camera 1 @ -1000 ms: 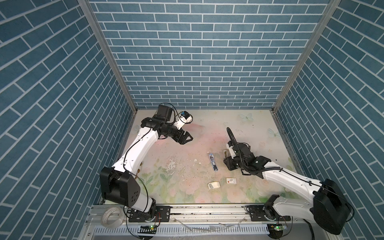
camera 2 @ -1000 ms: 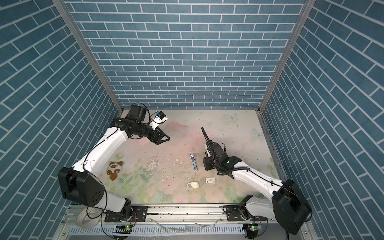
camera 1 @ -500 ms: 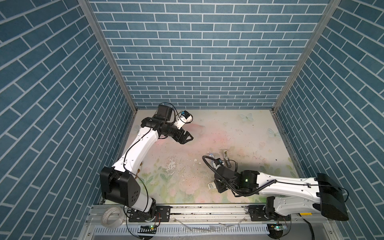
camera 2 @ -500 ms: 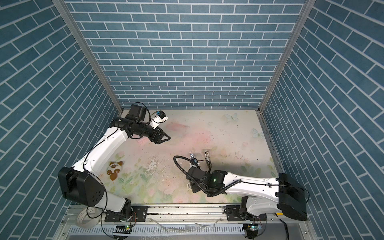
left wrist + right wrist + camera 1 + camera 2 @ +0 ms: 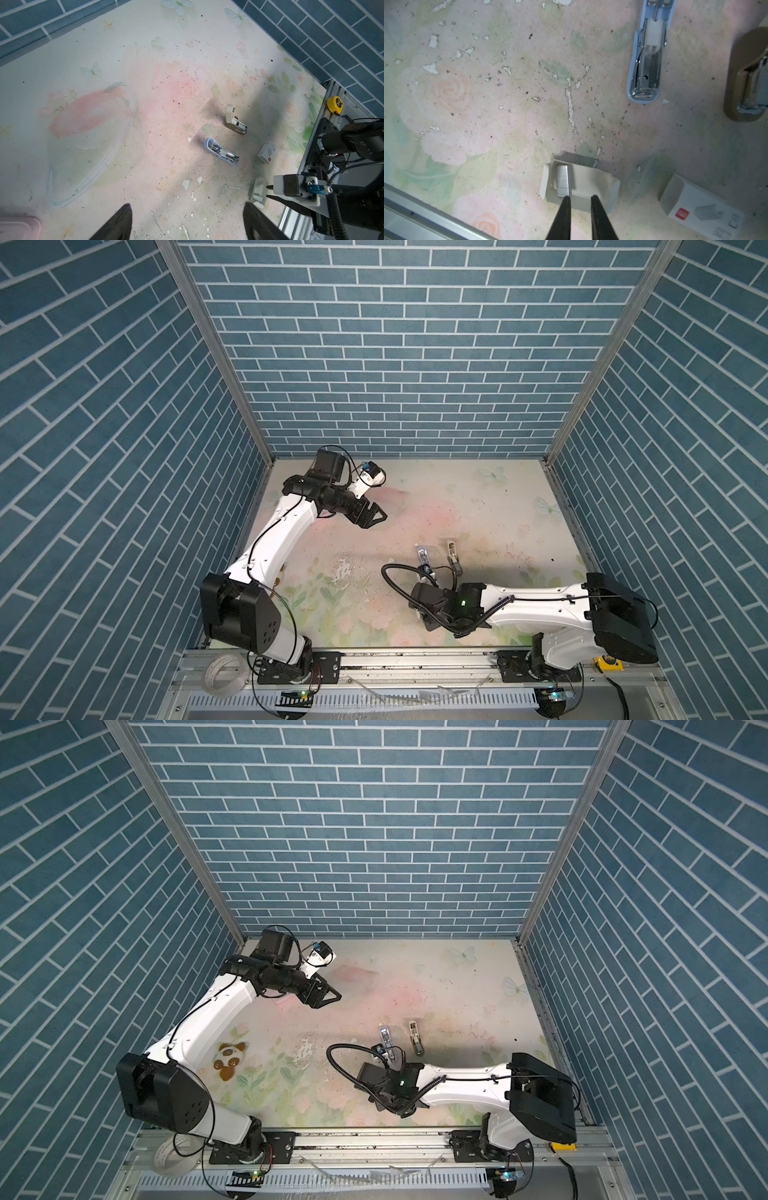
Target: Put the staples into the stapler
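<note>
A white cardboard sleeve [image 5: 702,209] with a red mark lies flat on the flowered table cover [image 5: 457,497], near the front rail [image 5: 415,659]. A yellow tape measure [image 5: 335,104] sits at the rail's right end and a roll of clear tape [image 5: 222,672] at its left end. Blue brick-patterned walls [image 5: 395,344] stand around the table.

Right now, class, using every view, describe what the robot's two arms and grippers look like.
Both the left arm and right arm have white shells and black joint housings. The left gripper and right gripper carry black, tapering fingers. A black cable loops off the right wrist, where a green light glows.
</note>
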